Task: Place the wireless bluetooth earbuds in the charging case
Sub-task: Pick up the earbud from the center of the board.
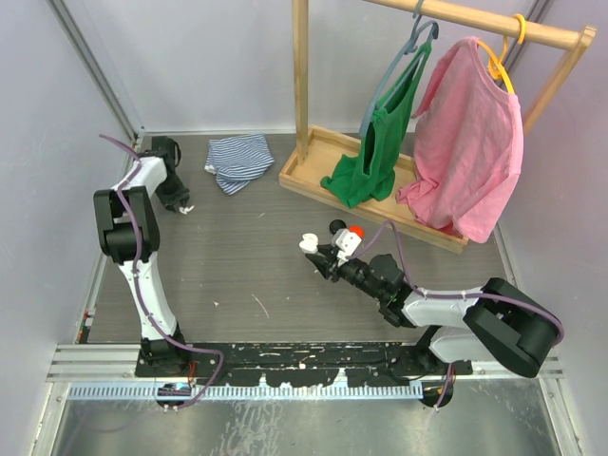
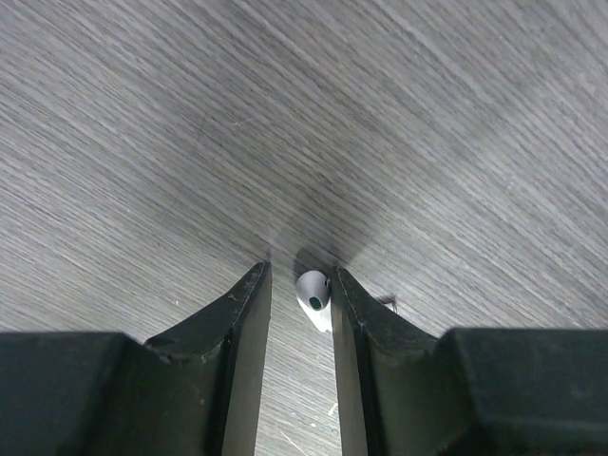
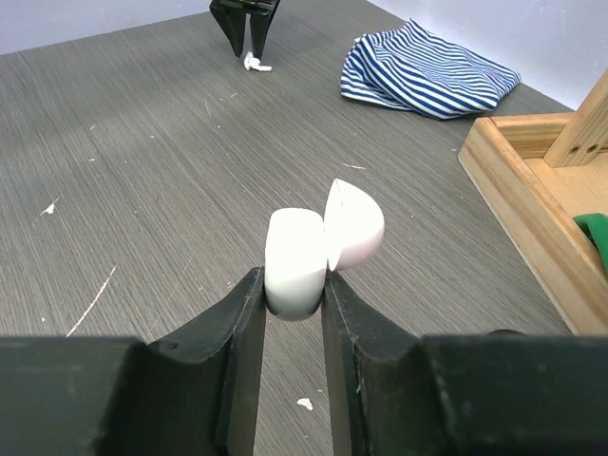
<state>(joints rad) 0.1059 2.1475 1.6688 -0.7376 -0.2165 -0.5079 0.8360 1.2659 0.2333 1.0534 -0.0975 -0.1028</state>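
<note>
**A:** Entry one, the case?

**B:** Case (image 3: 296,252): white, rounded, clamshell type. It is over the middle of the tabletop (image 1: 247,275), held by the right gripper (image 3: 293,277). The jaws are closed on its lower half, one finger on each side. The lid (image 3: 356,223) is hinged open and tilts off to the right in the right wrist view.

**A:** Contents of the case?

**B:** Cannot tell. The wrist camera sees only the outer shells, and in the top view the case is too small to read.

**A:** Entry two, the earbud?

**B:** Earbud (image 2: 313,290): one, white, with a dark opening at its tip. It lies on the tabletop near the far left corner, well apart from the case. It sits between the tips of the left gripper (image 2: 299,275), touching one finger with a gap to the other. The jaws are narrowly open around it, not clamped.

**A:** Other containers?

**B:** Wooden tray (image 1: 313,171): the base of the clothes rack, at the far right. The hem of a green top (image 1: 375,161) reaches down into it. A pink shirt (image 1: 470,133) hangs over its right end.

**A:** Loose items?

**B:** Striped cloth (image 3: 427,66): blue and white, crumpled. It lies on the tabletop just beside the tray, outside it.
</note>
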